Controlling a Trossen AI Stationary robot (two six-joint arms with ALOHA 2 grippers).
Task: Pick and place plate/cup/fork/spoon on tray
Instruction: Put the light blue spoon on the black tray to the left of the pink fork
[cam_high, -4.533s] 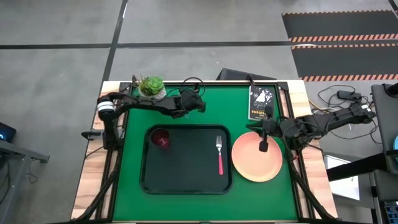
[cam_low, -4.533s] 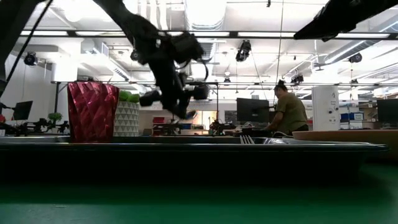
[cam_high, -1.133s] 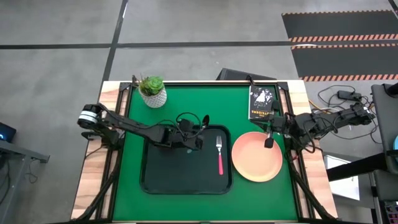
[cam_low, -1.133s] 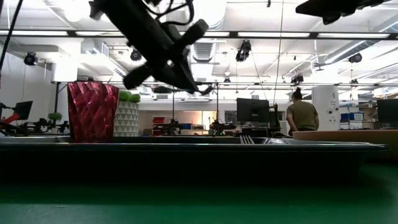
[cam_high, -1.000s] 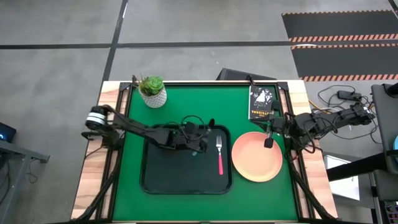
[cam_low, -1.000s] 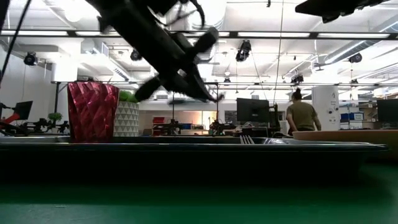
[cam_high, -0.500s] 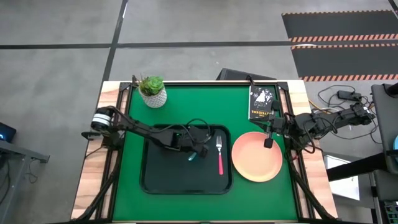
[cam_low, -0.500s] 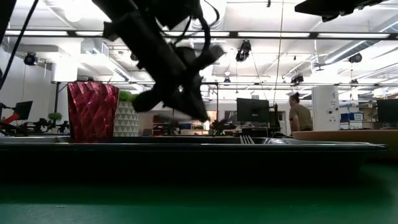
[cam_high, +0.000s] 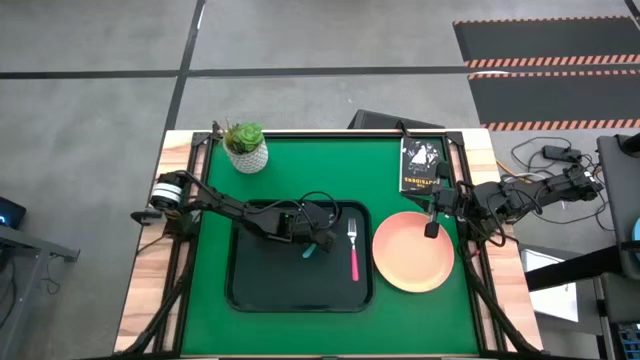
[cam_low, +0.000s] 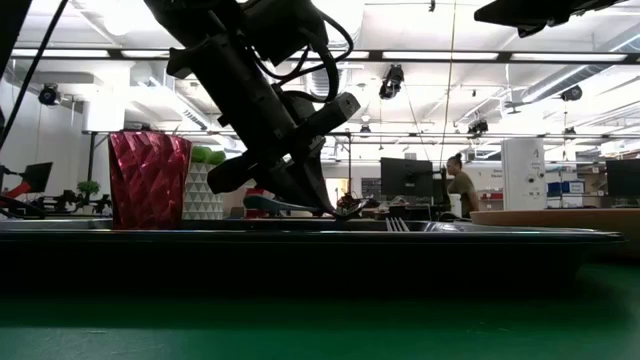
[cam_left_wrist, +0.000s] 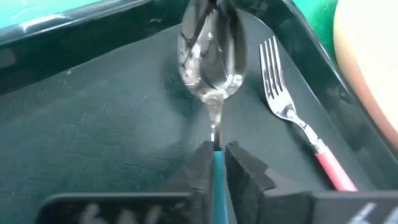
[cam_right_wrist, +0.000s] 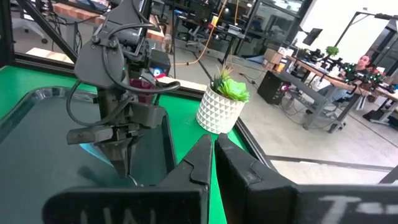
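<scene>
Lowered left gripper (cam_left_wrist: 215, 163) holding spoon (cam_left_wrist: 210, 62), seemingly touching tray (cam_high: 260, 285), beside fork (cam_high: 352, 246)

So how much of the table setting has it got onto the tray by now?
The fork lies on the tray, and the cup stands there too. The left hand is shut on the spoon, holding it low over the tray beside the fork. The plate sits on the green mat beside the tray; the right hand hangs over its rim.
</scene>
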